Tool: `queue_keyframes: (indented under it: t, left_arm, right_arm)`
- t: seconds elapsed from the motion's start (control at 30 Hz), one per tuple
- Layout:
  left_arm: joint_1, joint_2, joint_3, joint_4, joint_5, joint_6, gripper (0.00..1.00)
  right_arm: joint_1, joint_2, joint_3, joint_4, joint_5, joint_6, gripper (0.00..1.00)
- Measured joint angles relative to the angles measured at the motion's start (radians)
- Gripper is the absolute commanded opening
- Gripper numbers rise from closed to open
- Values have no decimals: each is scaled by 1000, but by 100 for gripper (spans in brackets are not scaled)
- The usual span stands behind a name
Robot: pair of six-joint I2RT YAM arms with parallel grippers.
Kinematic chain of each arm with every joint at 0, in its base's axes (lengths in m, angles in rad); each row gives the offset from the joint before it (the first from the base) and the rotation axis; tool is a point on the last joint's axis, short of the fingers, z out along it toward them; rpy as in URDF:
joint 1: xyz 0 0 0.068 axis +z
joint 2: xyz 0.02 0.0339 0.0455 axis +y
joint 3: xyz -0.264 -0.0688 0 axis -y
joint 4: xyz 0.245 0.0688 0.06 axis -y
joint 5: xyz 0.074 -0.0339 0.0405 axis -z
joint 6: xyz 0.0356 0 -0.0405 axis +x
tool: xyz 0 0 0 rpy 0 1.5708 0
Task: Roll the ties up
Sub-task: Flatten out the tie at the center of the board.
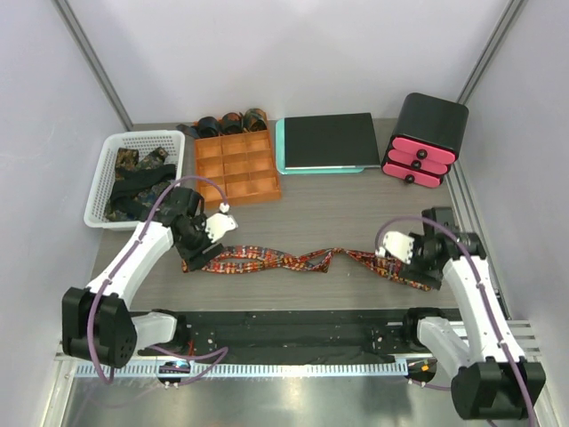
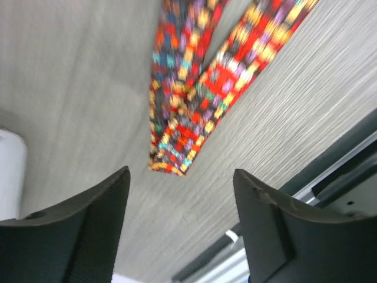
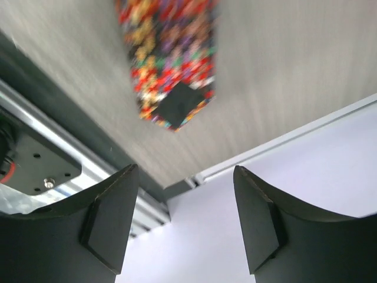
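Note:
A red-orange check tie [image 1: 293,261] lies stretched out left to right across the front of the table. My left gripper [image 1: 197,261] stands open just above the tie's left end [image 2: 177,141], which lies doubled on the table beyond the fingertips [image 2: 112,194]. Over by the table's right edge, my right gripper [image 1: 425,274] is open too, and the tie's other end [image 3: 171,71] with its black label lies past its fingers [image 3: 247,200]. Nothing sits between either pair of jaws. Three dark rolled ties [image 1: 233,122] stand in the back row of the orange tray. More dark ties [image 1: 133,182] lie loose in the basket.
A white basket [image 1: 105,169] stands at the back left, beside the orange compartment tray [image 1: 238,167]. A dark notebook on a teal pad [image 1: 327,142] and a black box with pink drawers [image 1: 427,140] sit at the back right. A metal rail [image 3: 283,138] edges the table.

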Motion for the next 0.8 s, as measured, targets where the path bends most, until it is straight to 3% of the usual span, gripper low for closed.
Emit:
queue_keyframes:
  t: [0.1,0.27,0.47,0.8]
  left_arm:
    - [-6,-13,55,-22,78,10,67]
    - [-85,41,72,-18,146,8,56]
    - [-187,163,14,74,109,9,48]
    - [-214,242,-55,177,34,23,33]
  right_arm:
    - [-1,87,145,-32,-98,53,72]
    - [0,209,185,-29,-200,137,72]
    - [25,348,143,60,-228,228,70]
    - [204,351,-64,211,-174,342,61]
